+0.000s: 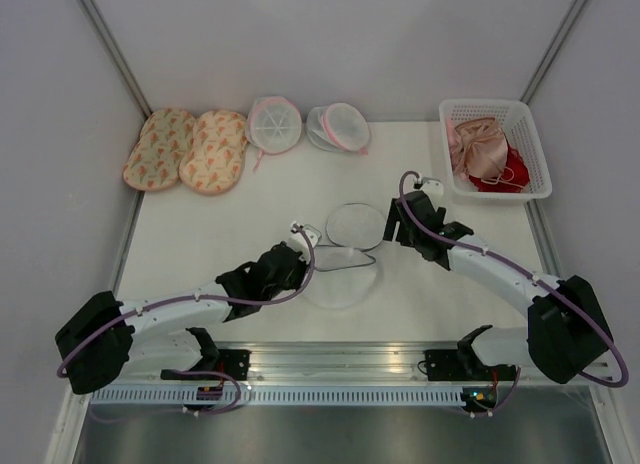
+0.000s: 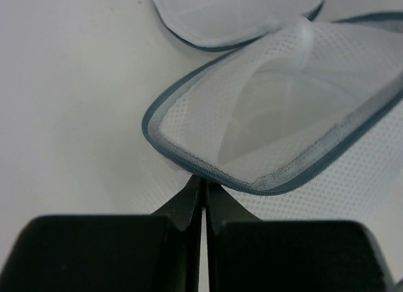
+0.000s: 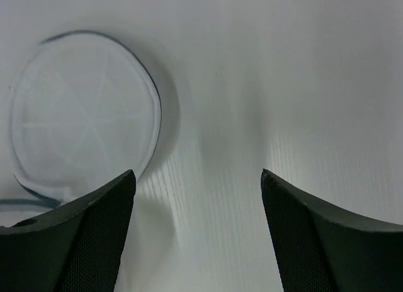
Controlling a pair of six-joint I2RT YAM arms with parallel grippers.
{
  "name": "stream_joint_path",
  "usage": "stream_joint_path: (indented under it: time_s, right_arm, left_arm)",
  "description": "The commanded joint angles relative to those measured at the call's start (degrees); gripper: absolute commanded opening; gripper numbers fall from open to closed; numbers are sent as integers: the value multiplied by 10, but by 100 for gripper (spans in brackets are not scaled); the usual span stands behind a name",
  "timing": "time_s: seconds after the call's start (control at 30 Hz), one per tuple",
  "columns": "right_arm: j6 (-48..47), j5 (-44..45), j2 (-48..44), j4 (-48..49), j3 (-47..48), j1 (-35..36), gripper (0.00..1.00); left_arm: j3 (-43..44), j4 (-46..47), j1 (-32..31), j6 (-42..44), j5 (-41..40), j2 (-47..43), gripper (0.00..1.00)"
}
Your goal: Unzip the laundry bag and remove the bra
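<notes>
The laundry bag lies unzipped in the middle of the table, its two round white mesh halves spread apart, the grey zipper rim showing. My left gripper is shut on that rim and lifts the near half, so the bag gapes open and looks empty inside. My right gripper is open and empty over bare table, just right of the bag's far half. The beige-pink shiny bra lies in the white basket at the back right.
A dark red garment lies under the bra in the basket. Two white mesh pouches with pink trim and two patterned pouches sit along the back edge. Walls close in on the left and right.
</notes>
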Motion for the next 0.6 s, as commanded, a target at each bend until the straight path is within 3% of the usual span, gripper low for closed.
stream_joint_path:
  time_s: [0.0, 0.23, 0.57]
  right_arm:
    - [55, -14, -47, 18, -39, 16, 85]
    - [93, -45, -60, 101, -107, 24, 85]
    - [209, -71, -11, 310, -211, 14, 83]
  left_arm:
    - [67, -27, 0, 10, -116, 29, 2]
    - [98, 57, 5, 113, -109, 81, 2]
    - [85, 113, 12, 154, -69, 98, 2]
